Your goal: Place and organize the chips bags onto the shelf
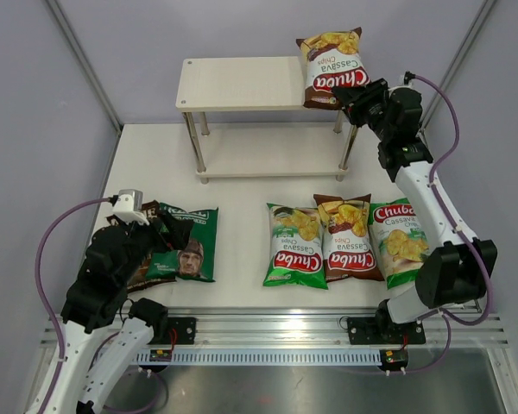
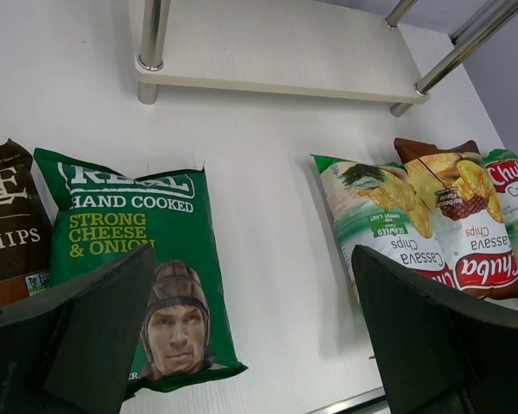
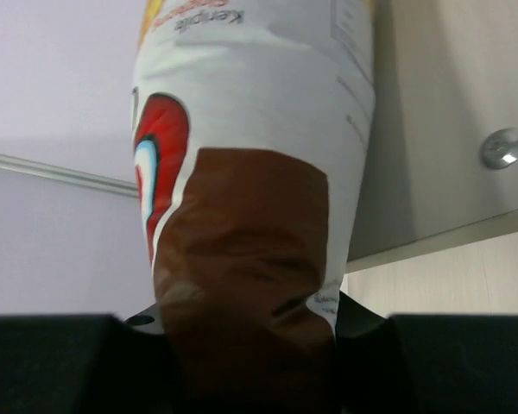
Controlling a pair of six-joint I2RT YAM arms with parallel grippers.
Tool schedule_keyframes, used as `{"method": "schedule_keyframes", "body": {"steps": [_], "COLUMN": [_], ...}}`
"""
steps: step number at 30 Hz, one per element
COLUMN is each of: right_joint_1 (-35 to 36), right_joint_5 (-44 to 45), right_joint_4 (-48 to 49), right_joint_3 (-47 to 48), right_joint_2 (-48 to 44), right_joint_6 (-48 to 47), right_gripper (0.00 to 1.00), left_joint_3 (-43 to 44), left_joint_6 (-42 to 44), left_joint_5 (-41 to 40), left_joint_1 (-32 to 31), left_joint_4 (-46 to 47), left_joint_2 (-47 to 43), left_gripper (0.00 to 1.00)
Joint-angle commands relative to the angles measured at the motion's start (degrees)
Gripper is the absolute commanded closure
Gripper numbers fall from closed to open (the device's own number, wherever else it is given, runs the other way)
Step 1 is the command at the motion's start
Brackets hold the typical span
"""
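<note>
At twelve o'clock on the white table (image 1: 242,216): the two-tier shelf (image 1: 242,84). At the three-o'clock end of its top board, a brown-red Chuba bag (image 1: 332,67), upright; cannot tell whether touching the board. At five o'clock on the table, flat in a close row: a green Chuba bag (image 1: 296,247), a second brown-red bag (image 1: 348,239), a second green bag (image 1: 400,241). At eight o'clock, the dark green face bag (image 1: 188,244), overlapping the dark brown Kettle bag (image 2: 9,224) at its nine o'clock. Right gripper (image 1: 354,93) clamped on the raised bag's lower edge. Left gripper (image 2: 252,254) above the eight-o'clock pair, fingers spread wide, holding nothing.
</note>
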Motion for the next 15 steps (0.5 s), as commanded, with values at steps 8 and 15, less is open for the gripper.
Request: {"method": "schedule_keyframes", "body": {"steps": [8, 15], "right_joint_1": [-1.57, -1.48], "right_joint_5": [-3.79, 2.28], "right_joint_4": [-10.73, -14.96], "right_joint_3": [9.49, 8.89], "right_joint_2": [5.21, 5.65], "right_joint_6": [6.47, 7.97], "right_gripper": [0.74, 0.72], "left_joint_3": [-0.12, -0.38], "left_joint_6": [1.54, 1.19], "left_joint_5": [2.6, 2.16], "left_joint_1": [-0.19, -0.19], "left_joint_4": [2.1, 2.01], "left_joint_2": [-0.57, -1.45], "left_gripper": [0.01, 0.01]}}
